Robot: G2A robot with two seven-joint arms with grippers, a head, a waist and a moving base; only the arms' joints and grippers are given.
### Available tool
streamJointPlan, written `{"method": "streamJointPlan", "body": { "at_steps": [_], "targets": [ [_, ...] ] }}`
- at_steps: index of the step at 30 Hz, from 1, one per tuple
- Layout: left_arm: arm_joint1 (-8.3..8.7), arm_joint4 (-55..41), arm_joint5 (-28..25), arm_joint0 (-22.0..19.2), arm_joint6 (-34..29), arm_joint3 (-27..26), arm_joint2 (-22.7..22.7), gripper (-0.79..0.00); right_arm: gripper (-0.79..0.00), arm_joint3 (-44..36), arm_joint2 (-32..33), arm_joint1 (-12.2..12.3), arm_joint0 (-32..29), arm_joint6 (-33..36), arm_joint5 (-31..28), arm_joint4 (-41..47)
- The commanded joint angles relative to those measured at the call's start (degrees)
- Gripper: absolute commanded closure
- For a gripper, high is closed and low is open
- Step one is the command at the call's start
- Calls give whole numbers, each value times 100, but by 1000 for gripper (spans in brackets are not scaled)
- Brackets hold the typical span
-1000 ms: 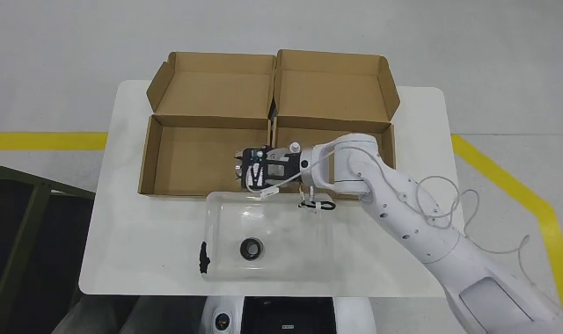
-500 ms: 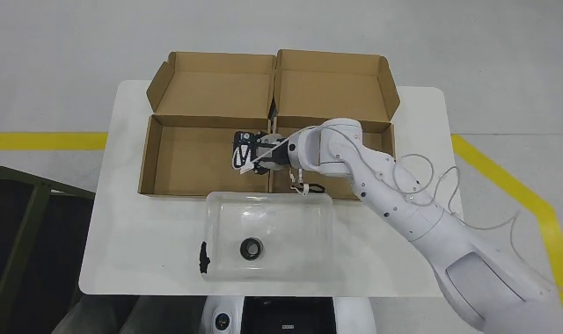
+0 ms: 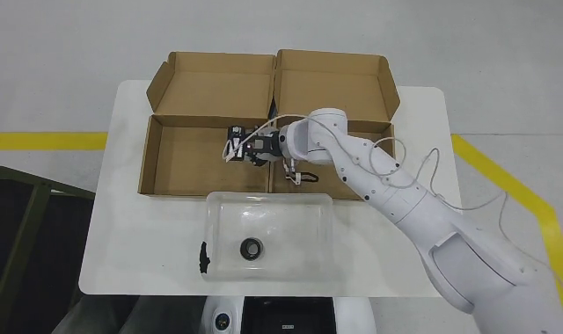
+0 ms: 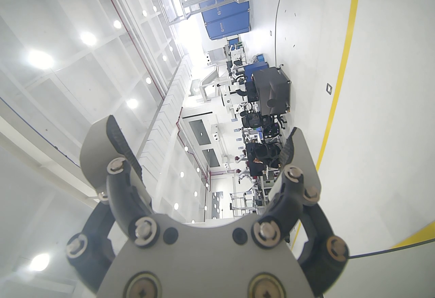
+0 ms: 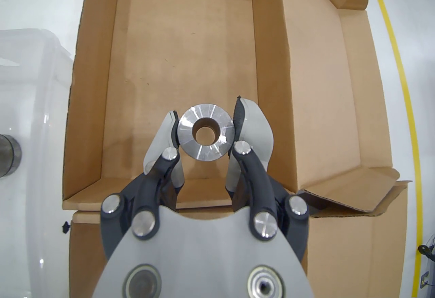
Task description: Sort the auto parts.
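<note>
We hold steel ring (image 5: 185, 136) clamped between right gripper (image 5: 206, 124) jaws, bore pointing along jaws. Cardboard box (image 5: 183, 41) floor lies straight beyond fingertips; we judge release next. Left gripper (image 4: 204, 129) jaws spread, empty.

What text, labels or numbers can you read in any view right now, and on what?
No text is legible.
Metal ring in the right gripper: bare face, no marking.
Cardboard box beneath it: plain.
Blue cabinet in the left wrist view: a small white mark, too small to read.
</note>
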Motion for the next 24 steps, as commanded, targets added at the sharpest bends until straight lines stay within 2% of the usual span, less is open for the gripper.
{"method": "streamJointPlan", "body": {
  "at_steps": [1,15,19,21,24],
  "targets": [
    [0,0,0,0,0,0,0,-785,0,147,-59,-67,48,-32,10,-21],
    [0,0,0,0,0,0,0,-785,0,1019,-516,-609,404,43,-20,-328],
    [0,0,0,0,0,0,0,-785,-102,1240,-578,-734,462,27,-10,-397],
    [0,0,0,0,0,0,0,-785,-188,1339,-600,-786,489,38,-14,-444],
    [0,0,0,0,0,0,0,-785,-271,1463,-614,-855,522,42,-30,-487]
  ]
}}
